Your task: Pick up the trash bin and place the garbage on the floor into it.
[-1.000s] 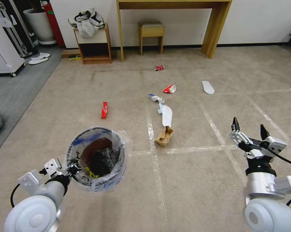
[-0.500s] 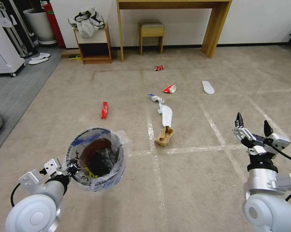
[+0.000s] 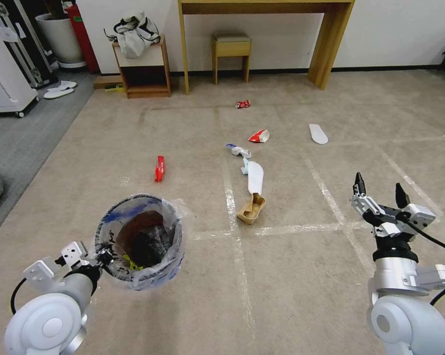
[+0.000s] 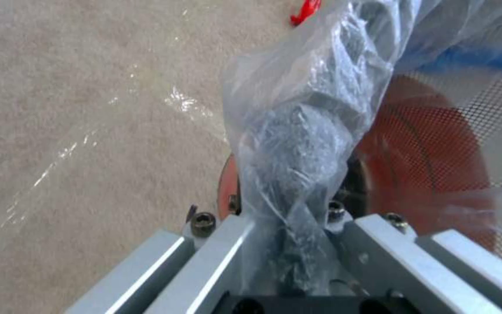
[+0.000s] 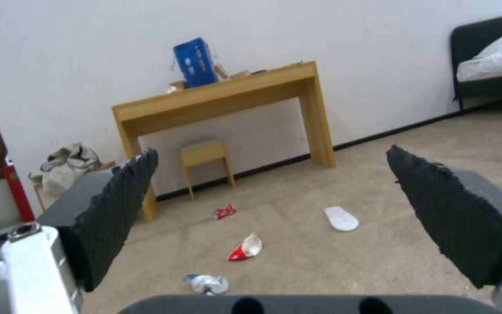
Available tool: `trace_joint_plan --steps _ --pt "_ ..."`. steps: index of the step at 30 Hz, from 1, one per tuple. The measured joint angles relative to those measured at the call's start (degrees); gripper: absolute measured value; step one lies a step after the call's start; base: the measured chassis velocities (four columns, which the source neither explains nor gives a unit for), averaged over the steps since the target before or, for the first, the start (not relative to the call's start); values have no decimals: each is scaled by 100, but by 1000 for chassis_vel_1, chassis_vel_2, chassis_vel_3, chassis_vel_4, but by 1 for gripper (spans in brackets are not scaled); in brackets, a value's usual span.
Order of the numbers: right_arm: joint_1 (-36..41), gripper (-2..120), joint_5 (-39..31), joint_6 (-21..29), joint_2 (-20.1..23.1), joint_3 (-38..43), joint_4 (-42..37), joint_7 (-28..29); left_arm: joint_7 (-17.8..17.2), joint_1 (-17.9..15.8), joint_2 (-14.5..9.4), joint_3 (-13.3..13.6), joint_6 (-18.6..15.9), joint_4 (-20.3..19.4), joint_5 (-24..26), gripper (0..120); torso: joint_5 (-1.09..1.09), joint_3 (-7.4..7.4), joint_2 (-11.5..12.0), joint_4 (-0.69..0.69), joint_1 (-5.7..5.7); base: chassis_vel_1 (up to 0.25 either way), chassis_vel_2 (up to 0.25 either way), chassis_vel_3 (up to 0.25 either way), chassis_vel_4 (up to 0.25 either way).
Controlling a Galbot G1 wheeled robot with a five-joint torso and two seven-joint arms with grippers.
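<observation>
Left gripper [image 3: 103,257] pinches the near rim of the trash bin [image 3: 139,240], its jaws pressed together on the crinkled clear plastic liner [image 4: 297,144] and the red mesh wall, as we see in the left wrist view; the round bin hangs at the robot's lower left above the floor [image 3: 291,286], its mouth open and dark inside. Right gripper [image 3: 378,189] hovers at the lower right with its two black, rough-textured fingers [image 5: 117,209] spread wide and nothing between them. We note a broad stretch of bare beige short-pile carpet between the two arms, crossed by worn whitish tape lines [image 3: 281,230]. Ahead of the bin, the garbage lies scattered, some pieces close together: a red wrapper [image 3: 159,168], a tan paper carton [image 3: 252,208] touching the near end of a long flat white insole [image 3: 255,176], white-blue crumpled scraps [image 3: 239,150], a red-white paper cup [image 3: 259,136], a crushed red can [image 3: 242,103] and a second white insole [image 3: 318,133]. At the far edge we see a wooden table [image 3: 261,29], a small stool [image 3: 231,49] under it and a low shelf [image 3: 142,69] against the white wall; grey flooring [image 3: 20,138] borders the carpet on the left.
</observation>
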State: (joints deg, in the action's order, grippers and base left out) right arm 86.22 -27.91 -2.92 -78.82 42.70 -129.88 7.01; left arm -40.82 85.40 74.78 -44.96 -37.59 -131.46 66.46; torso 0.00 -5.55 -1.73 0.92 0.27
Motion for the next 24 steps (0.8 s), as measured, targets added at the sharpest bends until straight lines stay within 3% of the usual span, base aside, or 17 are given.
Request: trace_joint_plan --steps 24 --pt "59 100 7 12 21 26 -91 -12 1 92 -15 -96 11 -82 -2 0 1 -1 0 0 1 -172 178 166 -175"
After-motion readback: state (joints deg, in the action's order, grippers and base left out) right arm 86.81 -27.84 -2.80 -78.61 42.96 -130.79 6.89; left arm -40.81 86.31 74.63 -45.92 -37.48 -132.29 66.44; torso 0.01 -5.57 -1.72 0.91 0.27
